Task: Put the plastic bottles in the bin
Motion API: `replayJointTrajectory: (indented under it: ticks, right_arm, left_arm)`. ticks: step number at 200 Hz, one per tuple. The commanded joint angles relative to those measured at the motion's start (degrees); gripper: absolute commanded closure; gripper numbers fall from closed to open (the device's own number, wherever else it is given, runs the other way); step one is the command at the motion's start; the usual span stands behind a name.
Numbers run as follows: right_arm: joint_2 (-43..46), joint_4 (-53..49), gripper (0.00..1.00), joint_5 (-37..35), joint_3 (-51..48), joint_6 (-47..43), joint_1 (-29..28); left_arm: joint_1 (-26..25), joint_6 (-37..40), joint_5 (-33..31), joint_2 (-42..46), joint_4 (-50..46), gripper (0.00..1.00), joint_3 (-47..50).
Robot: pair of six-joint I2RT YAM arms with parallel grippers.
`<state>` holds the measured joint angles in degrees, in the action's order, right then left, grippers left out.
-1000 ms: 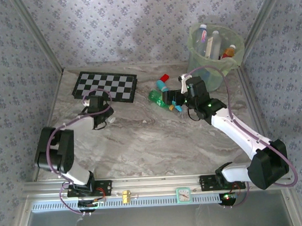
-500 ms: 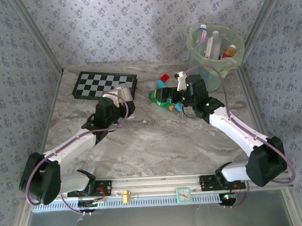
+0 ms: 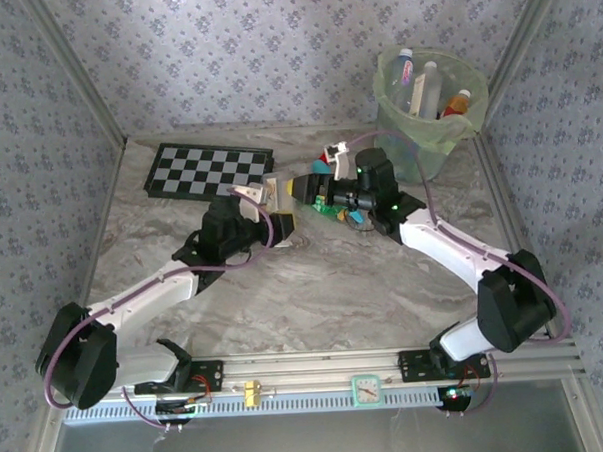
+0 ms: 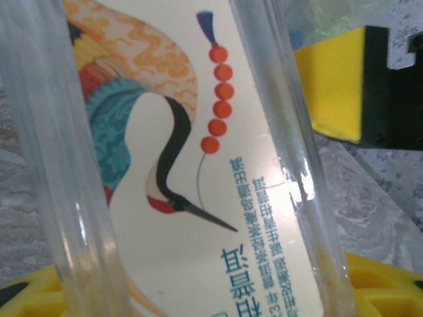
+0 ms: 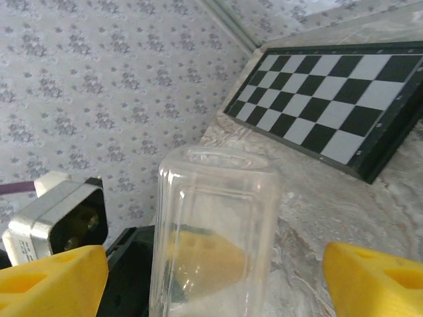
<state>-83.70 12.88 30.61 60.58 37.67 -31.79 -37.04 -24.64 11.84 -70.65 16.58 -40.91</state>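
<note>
Mostly clear bottle [image 4: 172, 165]; cream label, crane drawing.

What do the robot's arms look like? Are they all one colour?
No. The left arm and right arm are both white tubes joined by chunky black joints, each with a thin purple cable looping alongside. The right gripper has bright yellow fingertips, and so does the left gripper.
</note>
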Motion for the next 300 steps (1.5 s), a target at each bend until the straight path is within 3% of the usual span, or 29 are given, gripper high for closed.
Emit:
replayJointTrajectory:
  ticks: [1,56,88,109,137,177,217,269,300]
  right_arm:
    - [-1.73,3.76,0.17,2.85,2.34,1.35,-1.12]
    - [-4.44,4.78,0.21,3.88,3.87,1.79,-2.21]
    - [-5.16,4.51,0.37,3.49,4.28,1.37,-2.18]
    - [-5.12,3.61,0.44,3.05,4.47,0.47,-2.0]
    - [-3.72,0.43,0.47,1.68,4.72,-1.19,-0.65]
    - [0.94,-16.4,0.47,-4.32,11.45,-14.28,4.21]
    - [4.27,-28.82,0.48,-15.32,20.8,-23.67,11.13]
    - [3.17,-23.16,0.48,-19.04,29.1,-21.98,25.27]
    - [0.32,-20.46,0.48,-27.9,33.5,-24.6,29.49]
  left_arm:
    - [-0.67,0.52,3.4,-0.14,2.68,0.48,-3.1]
    - [-1.58,0.73,5.21,-0.22,2.58,0.49,-4.43]
    - [-1.85,1.09,4.98,-0.19,2.05,0.46,-4.67]
    - [-1.98,0.87,4.22,0.17,1.79,0.35,-4.62]
    - [-1.96,0.3,1.76,1.34,1.79,0.16,-4.14]
    - [-1.85,-0.49,-5.59,3.39,0.04,0.0,-3.06]
    - [-0.47,-2.75,-10.53,2.47,-2.6,0.0,-2.8]
    - [4.93,-10.71,-12.68,-0.22,-3.05,0.0,-1.12]
    - [5.88,-11.3,-12.39,-1.11,-3.82,0.0,-0.66]
